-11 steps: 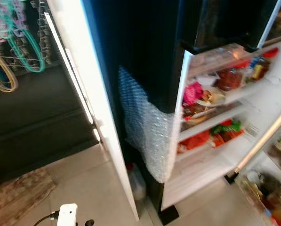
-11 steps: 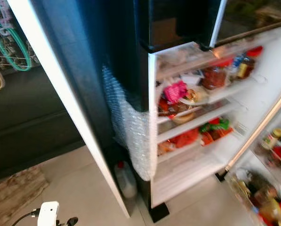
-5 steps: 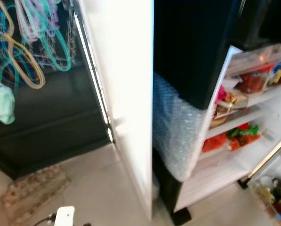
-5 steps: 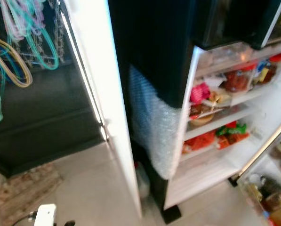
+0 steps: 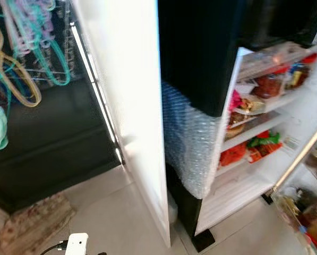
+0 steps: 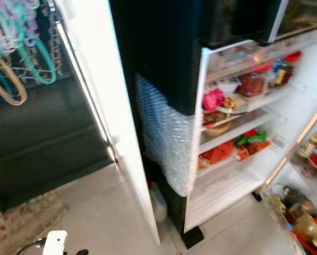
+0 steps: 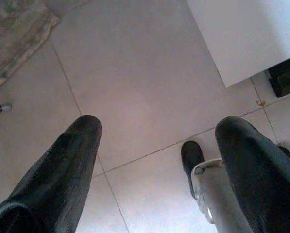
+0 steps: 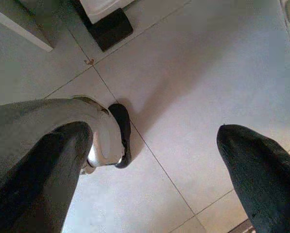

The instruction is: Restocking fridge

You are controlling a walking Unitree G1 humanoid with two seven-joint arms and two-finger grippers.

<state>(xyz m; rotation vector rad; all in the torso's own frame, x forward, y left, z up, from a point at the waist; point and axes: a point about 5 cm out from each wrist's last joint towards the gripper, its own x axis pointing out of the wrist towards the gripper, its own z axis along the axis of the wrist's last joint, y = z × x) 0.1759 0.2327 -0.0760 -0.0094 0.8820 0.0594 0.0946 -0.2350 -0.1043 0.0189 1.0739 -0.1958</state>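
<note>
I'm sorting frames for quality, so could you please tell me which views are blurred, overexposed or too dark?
Left eye view: soft with motion blur, the white panel beside the fridge glares to plain white. Right eye view: a little sharper, shelves brightly lit, the black fridge side nearly featureless. Both wrist views: evenly lit floor, the near black fingers out of focus.
</note>
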